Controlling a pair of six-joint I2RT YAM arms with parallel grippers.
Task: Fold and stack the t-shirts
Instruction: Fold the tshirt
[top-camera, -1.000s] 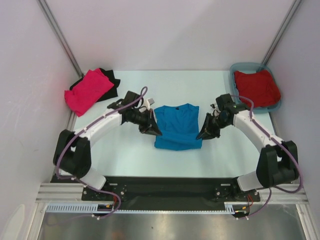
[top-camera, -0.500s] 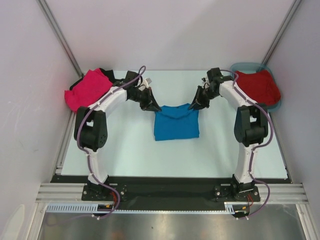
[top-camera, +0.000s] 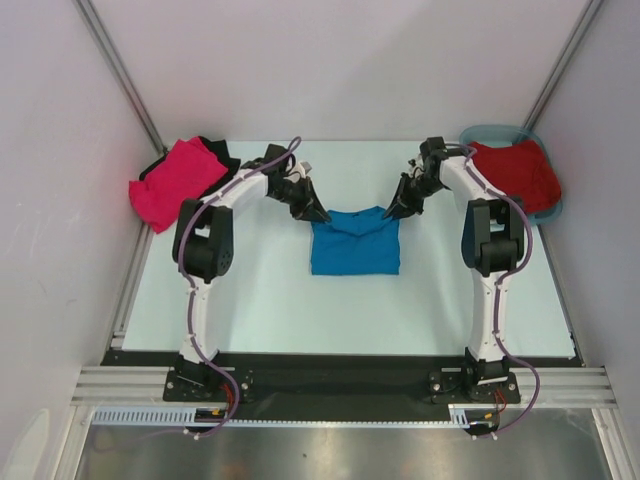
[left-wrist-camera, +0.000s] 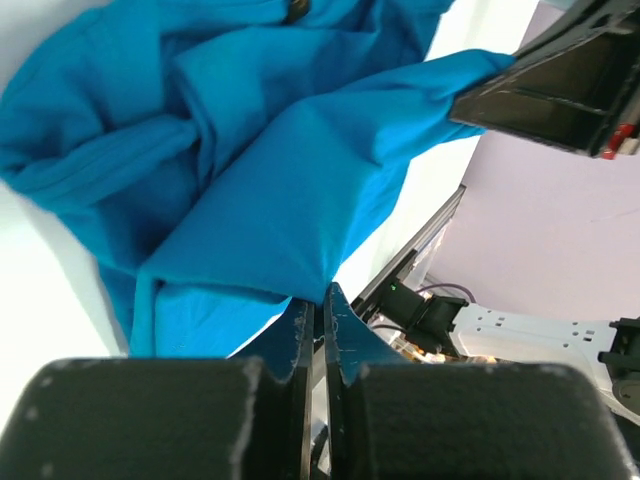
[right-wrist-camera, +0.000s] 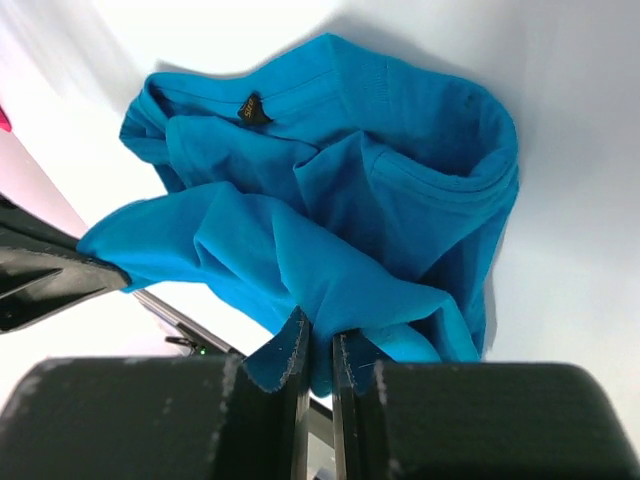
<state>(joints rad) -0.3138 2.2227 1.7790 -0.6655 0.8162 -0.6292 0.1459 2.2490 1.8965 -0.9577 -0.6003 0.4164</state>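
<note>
Top external: blue shirt (top-camera: 354, 250) sits mid-table with its near hem lifted over toward the far edge. Left gripper (top-camera: 318, 215) and right gripper (top-camera: 392, 213) each have jaws clamped on a hem corner. I'd move both corners level, at matching pace, so the fold lands square.

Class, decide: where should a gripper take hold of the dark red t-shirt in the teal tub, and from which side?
Probably a fold near its middle, from above: the dark red t-shirt lies bunched in the tub, whose walls block sideways approaches.
</note>
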